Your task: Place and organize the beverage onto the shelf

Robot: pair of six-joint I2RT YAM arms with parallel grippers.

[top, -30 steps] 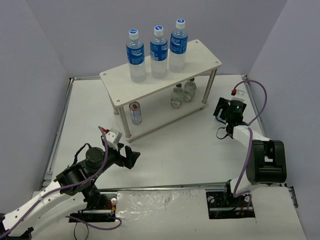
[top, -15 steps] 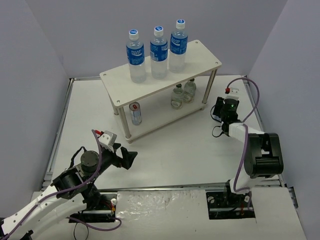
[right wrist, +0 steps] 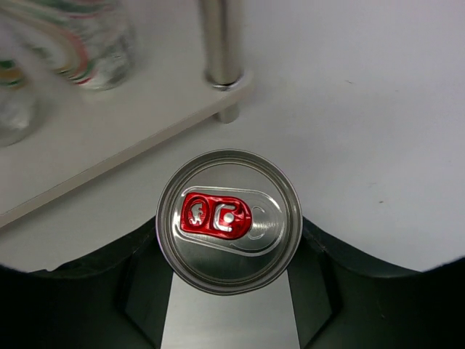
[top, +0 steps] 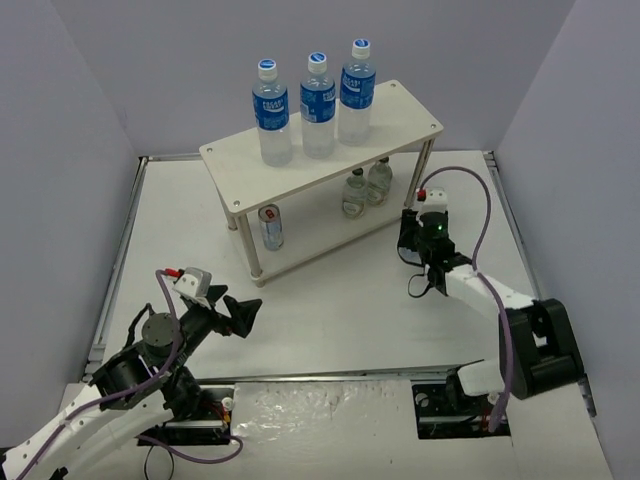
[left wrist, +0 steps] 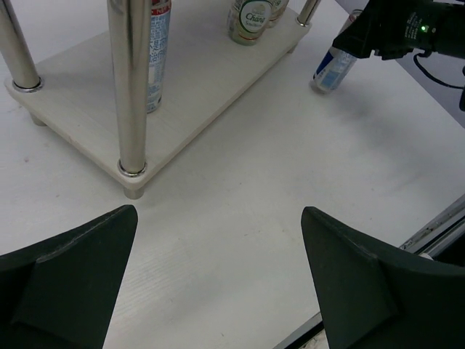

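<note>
Top external: right gripper (top: 410,235) moved left toward shelf (top: 400,115) | arm stretched far, pinching red-topped can (right wrist: 229,220) | left gripper (left wrist: 218,218) spread

White arm links (top: 478,288), black joints (top: 545,345) (purple cables (top: 487,205), one green light (top: 434,224))

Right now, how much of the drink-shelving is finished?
Done: three tall bottles on the top board, two small bottles and a slim can on the lower board. In hand: the right pincer grips a second can beside the shelf. Remaining: shelving it.
</note>
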